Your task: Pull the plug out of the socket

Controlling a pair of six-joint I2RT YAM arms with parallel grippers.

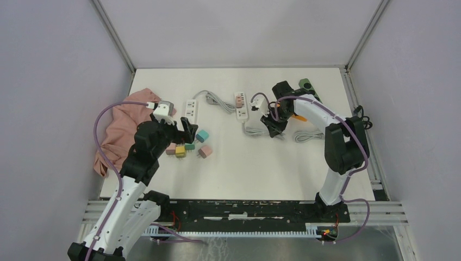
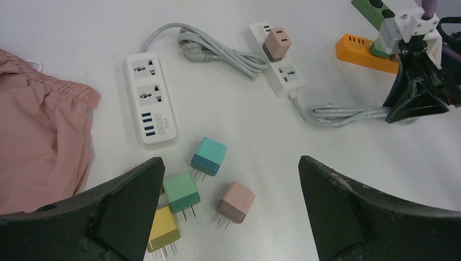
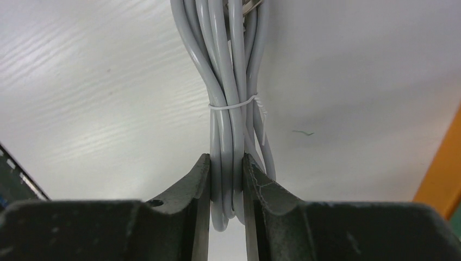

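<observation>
A pink plug sits in the socket of a white power strip at the back middle of the table. The strip's grey cable is coiled into a tied bundle. My right gripper is shut on the end of that bundle, to the right of the strip, just above the table. My left gripper hovers open over loose plugs at the left, holding nothing, well away from the strip.
A second white power strip with its own cable lies left of the first. Several loose plugs lie under my left gripper: teal, green, yellow, pink-brown. Pink cloth lies far left. Orange strip and green strip lie back right.
</observation>
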